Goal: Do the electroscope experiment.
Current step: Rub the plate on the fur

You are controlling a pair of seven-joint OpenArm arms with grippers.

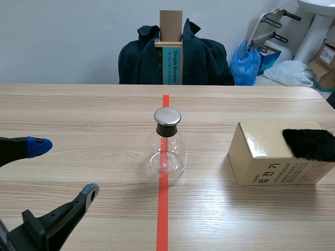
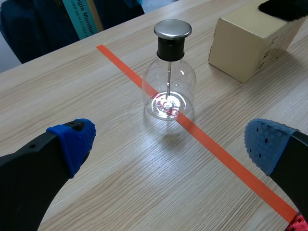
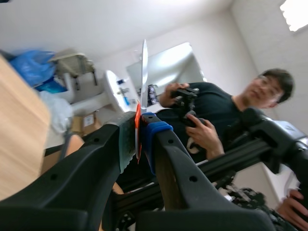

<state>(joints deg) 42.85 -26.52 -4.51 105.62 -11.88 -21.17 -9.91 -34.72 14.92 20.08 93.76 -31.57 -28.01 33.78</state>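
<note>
The electroscope (image 1: pixel 167 144), a clear glass flask with a black neck, a flat metal cap and a thin rod inside, stands on the red tape line at the table's middle. In the left wrist view the electroscope (image 2: pixel 169 77) stands ahead of my left gripper (image 2: pixel 171 144), which is open with nothing between its blue pads. That left gripper (image 1: pixel 65 170) hovers low at the near left of the table. My right gripper (image 3: pixel 138 130) points up away from the table and is shut on a thin clear strip (image 3: pixel 144 72) with a red part at the pads.
A tan cardboard box (image 1: pixel 261 157) lies right of the flask, with a black furry cloth (image 1: pixel 311 144) on top. A chair with a dark jacket (image 1: pixel 204 57) stands behind the table. A person (image 3: pixel 211 120) holding a device shows in the right wrist view.
</note>
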